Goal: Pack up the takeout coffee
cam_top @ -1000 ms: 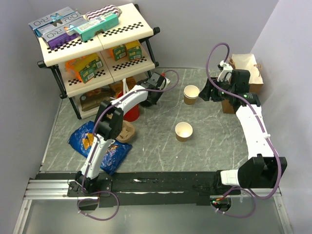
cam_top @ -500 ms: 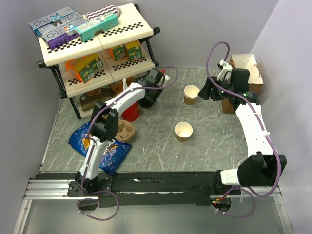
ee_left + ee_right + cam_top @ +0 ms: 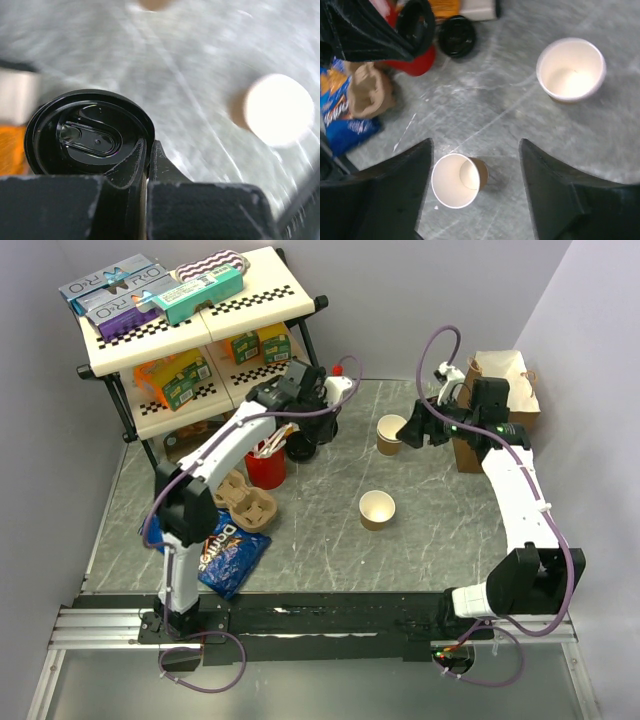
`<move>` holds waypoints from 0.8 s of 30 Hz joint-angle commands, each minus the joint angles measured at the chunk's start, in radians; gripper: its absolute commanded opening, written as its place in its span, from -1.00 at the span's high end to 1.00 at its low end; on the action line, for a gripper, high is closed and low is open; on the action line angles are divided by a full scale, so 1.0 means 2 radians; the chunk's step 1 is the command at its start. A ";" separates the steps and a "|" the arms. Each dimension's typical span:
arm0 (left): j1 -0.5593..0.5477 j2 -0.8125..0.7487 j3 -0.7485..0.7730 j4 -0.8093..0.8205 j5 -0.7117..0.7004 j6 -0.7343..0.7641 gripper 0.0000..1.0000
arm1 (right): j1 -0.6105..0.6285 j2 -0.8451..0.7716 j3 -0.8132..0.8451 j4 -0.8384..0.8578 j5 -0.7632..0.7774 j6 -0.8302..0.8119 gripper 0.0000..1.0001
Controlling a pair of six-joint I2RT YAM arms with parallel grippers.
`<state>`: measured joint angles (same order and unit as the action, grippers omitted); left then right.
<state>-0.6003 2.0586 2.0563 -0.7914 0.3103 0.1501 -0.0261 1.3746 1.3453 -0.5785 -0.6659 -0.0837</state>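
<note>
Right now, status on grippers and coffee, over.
Left gripper shut on takeout coffee lid rim. Right gripper open, empty, high over lidless cups. Red cup close beside coffee.

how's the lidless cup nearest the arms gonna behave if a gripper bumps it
The lidless cup looks empty, so it is probably very light and would skid or tip on the smooth table at a slight bump. Its thin paper wall and open mouth suggest it dents if squeezed. On its side, the round shape would likely roll.

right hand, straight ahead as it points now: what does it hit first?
Likely the lidless cup framed between the open fingers of the right hand, off toward one finger; otherwise bare table. Depth unclear.
</note>
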 commanded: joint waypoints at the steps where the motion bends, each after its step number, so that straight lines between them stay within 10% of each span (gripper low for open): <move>1: 0.010 -0.092 -0.052 -0.012 0.209 0.091 0.99 | 0.000 -0.042 -0.018 0.021 -0.127 -0.131 -0.73; 12: 0.065 -0.073 0.026 -0.256 0.369 0.372 0.99 | 0.142 -0.150 -0.085 -0.032 -0.081 -0.460 -0.63; 24: 0.062 -0.101 0.011 -0.291 0.363 0.413 0.99 | 0.296 -0.143 -0.139 0.152 0.038 -0.619 -0.67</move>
<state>-0.4690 1.9045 2.0575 -1.3159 0.9718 0.9066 0.5053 1.0767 1.0824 -0.4503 -0.6556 -1.1580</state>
